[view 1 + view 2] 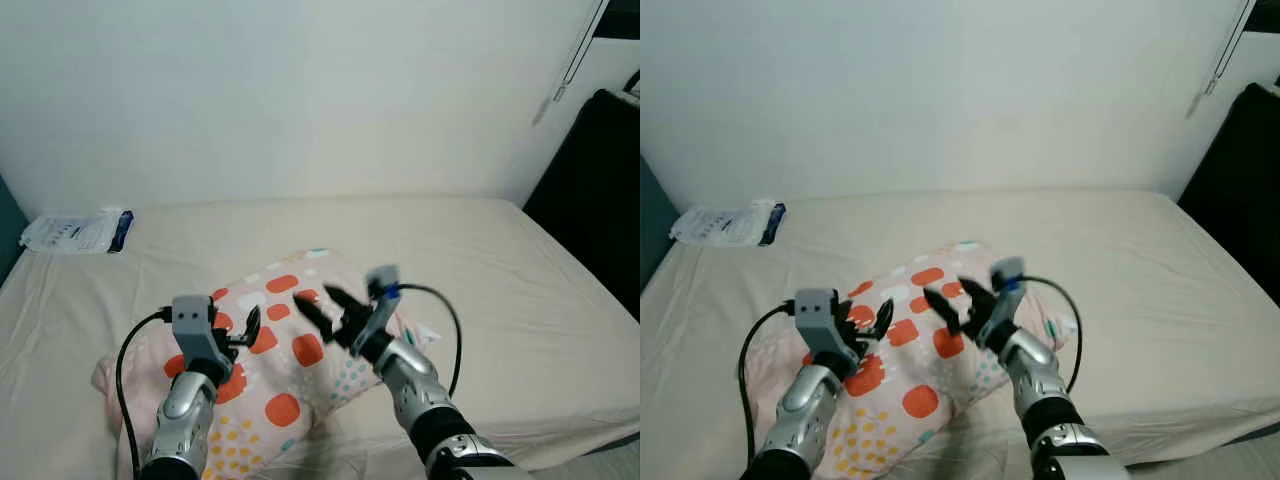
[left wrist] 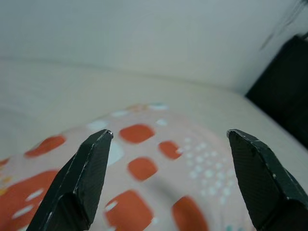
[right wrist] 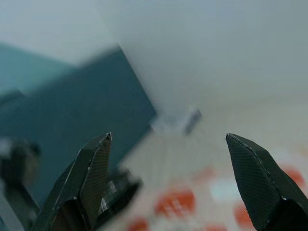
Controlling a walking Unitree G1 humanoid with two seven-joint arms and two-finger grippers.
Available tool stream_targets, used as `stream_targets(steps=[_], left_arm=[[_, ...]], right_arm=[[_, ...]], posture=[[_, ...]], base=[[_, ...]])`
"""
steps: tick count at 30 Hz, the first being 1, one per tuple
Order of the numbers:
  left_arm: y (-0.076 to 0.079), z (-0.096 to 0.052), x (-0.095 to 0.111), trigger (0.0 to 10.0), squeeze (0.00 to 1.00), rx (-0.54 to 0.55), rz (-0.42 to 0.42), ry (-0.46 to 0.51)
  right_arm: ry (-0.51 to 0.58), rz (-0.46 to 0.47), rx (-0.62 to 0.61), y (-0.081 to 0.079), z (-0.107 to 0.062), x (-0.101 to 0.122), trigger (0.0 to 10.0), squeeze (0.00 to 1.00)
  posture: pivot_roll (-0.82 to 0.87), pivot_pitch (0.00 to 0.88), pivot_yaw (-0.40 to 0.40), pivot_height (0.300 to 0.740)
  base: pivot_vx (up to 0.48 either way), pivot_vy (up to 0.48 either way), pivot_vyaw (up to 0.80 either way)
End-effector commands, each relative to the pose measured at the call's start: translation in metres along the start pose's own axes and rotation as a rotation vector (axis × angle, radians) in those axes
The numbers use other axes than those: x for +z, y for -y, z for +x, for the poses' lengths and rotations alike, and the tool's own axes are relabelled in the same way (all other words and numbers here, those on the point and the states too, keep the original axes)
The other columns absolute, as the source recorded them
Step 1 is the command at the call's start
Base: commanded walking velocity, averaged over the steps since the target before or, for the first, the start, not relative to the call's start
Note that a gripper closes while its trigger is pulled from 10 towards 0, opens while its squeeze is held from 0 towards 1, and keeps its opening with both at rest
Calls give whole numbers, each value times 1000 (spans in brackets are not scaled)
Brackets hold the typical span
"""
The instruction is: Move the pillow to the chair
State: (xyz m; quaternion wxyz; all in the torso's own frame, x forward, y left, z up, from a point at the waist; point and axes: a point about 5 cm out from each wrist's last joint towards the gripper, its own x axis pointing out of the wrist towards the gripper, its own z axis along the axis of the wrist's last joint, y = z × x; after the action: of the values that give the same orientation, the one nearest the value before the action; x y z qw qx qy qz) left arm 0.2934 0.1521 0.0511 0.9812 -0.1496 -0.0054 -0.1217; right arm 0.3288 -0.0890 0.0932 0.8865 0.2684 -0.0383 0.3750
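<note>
At about 10 o'clock from the middle of the head view a flat white packet with a dark blue edge (image 1: pixel 72 232) lay on the far corner of the bed (image 1: pixel 480 260), well apart from everything else. We saw no chair; a tall black shape (image 1: pixel 598 190) stood beside the bed at 3 o'clock, and we could not tell what it was.

The pillow (image 1: pixel 285 350) lay on the near part of the bed at 6 o'clock, tilted so one corner pointed to 1 o'clock. Our left gripper (image 1: pixel 245 330) hovered over its 9 o'clock half with its fingers spread wide and nothing between them; in the left wrist view both fingers (image 2: pixel 79 185) framed the orange blotches below. Our right gripper (image 1: pixel 320 308) hung over the pillow's middle, blurred, its fingers likewise parted and empty, and it pointed across toward the left arm.

We judged the step in hand to be the grasp. To do it well we would have set the two grippers on opposite edges, at 9 and 3 o'clock, instead of crowding the centre, and pushed the fingers down into the stuffing to gather a thick fold of cloth before closing. A shallow pinch on the cover alone would likely slip.

The pillow looked soft and plump, a pale pink rectangle with rounded orange patches, white ones, and fine yellow and teal dots. The bed sheet was plain beige, smooth with slight creases. The fingers were matte black, tapered, with a fine cross-hatched face.
</note>
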Motion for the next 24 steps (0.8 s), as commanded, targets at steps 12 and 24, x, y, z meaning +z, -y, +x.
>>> stream_targets(steps=[12, 24], left_arm=[[-4, 20, 20, 10000, 0, 119, -167, 104], [4, 32, 36, 10000, 0, 113, -223, 162]], right_arm=[[226, 340, 299, -19, 2, 26, 10000, 0], [114, 354, 450, -42, 4, 15, 4784, 0]], posture=[[71, 0, -95, 740], [66, 0, -74, 740]], base=[[0, 0, 0], [0, 0, 0]])
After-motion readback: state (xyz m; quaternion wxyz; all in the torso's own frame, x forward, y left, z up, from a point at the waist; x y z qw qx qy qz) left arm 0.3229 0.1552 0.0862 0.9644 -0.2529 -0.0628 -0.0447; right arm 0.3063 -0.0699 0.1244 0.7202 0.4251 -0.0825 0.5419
